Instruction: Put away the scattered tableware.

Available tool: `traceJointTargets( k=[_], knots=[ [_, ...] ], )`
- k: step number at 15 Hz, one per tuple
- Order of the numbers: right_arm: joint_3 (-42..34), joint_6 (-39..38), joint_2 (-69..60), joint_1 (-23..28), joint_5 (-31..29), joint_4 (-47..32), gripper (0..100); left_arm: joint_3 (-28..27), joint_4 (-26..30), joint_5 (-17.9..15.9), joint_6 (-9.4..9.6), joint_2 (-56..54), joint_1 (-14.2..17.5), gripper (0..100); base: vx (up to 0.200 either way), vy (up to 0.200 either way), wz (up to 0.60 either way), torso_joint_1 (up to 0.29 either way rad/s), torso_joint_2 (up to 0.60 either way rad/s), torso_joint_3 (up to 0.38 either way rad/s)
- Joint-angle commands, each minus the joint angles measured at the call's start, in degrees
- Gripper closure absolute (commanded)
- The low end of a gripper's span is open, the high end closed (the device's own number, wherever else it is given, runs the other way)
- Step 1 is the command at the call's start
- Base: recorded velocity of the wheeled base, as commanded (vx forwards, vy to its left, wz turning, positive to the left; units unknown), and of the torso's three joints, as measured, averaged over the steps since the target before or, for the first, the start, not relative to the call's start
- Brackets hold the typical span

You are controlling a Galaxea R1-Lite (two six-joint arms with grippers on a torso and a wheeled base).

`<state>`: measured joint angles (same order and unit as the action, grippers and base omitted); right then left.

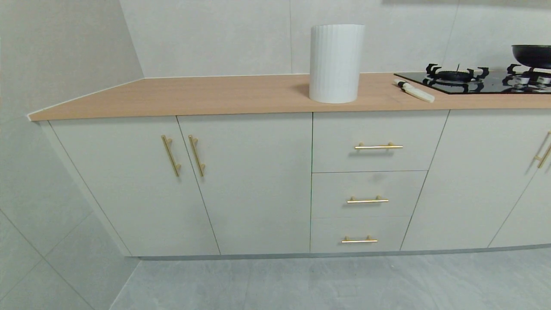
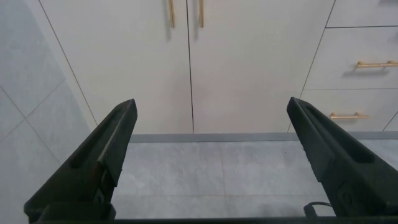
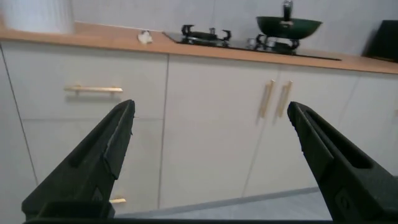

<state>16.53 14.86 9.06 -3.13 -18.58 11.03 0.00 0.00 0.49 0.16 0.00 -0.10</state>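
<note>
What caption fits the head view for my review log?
Wooden counter with a white ribbed canister and a pale utensil beside the gas hob.

Before me, worktop (image 1: 193, 92): canister (image 1: 336, 62) at middle, utensil (image 1: 414, 90) lying just right of it, hob (image 1: 478, 82) farther right, pan (image 1: 533, 55) on hob.

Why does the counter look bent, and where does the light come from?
Head view: the counter bows along its front edge, a wide-lens effect; the white canister throws a soft shadow to its left, so light likely comes from the right; the glossy hob mirrors its burner grates. Left wrist view: the left gripper, open, looks dark against the pale floor.
</note>
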Motion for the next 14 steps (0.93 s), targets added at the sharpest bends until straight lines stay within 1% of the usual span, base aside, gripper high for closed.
traceJointTargets(
  k=[1, 2, 3, 5, 6, 7, 9, 11, 14],
  knots=[
    [-1.9, 0.3, -9.1, 2.7, 0.4, -1.6, 0, 0.0, 0.0, 0.0, 0.02, 0.1, 0.0, 0, 0.000, 0.000, 0.00, 0.000, 0.00, 0.000],
    [-2.9, 0.3, -9.1, 2.7, 0.7, -1.6, 0, 0.0, 0.0, 0.0, 0.02, 0.1, 0.0, 0, 0.000, 0.000, 0.00, 0.000, 0.00, 0.000],
    [-7.5, -0.2, -9.1, 2.7, 4.2, -2.0, 0, 0.0, 0.0, 0.0, 0.02, 0.1, 0.0, 0, 0.000, 0.000, 0.00, 0.000, 0.00, 0.000],
    [-16.5, -4.0, -9.1, 2.7, 13.7, -1.2, 0, 0.0, 0.0, 0.0, 0.02, 0.1, 0.0, 0, 0.000, 0.000, 0.00, 0.000, 0.00, 0.000],
    [-16.5, -6.0, -9.1, 2.7, 15.9, -3.9, 0, 0.0, 0.0, 0.0, 0.02, 0.1, 0.0, 0, 0.000, 0.000, 0.00, 0.000, 0.00, 0.000],
    [-16.5, -9.1, -9.1, 2.7, 17.0, -6.4, 0, 0.0, 0.0, 0.0, 0.02, 0.1, 0.0, 0, 0.000, 0.000, 0.00, 0.000, 0.00, 0.000],
    [-16.4, -12.0, -9.1, 2.7, 19.0, -11.5, 0, 0.0, 0.0, 0.0, 0.02, 0.1, 0.0, 0, 0.000, 0.000, 0.00, 0.000, 0.00, 0.000],
    [-16.4, -15.4, -9.1, 2.7, 19.3, -11.2, 0, 0.0, 0.0, 0.0, 0.02, 0.1, 0.0, 0, 0.000, 0.000, 0.00, 0.000, 0.00, 0.000],
    [-16.5, -15.3, -9.1, 2.7, 19.3, -11.0, 0, 0.0, 0.0, 0.0, 0.02, 0.1, 0.0, 0, 0.000, 0.000, 0.00, 0.000, 0.00, 0.000]
  ],
)
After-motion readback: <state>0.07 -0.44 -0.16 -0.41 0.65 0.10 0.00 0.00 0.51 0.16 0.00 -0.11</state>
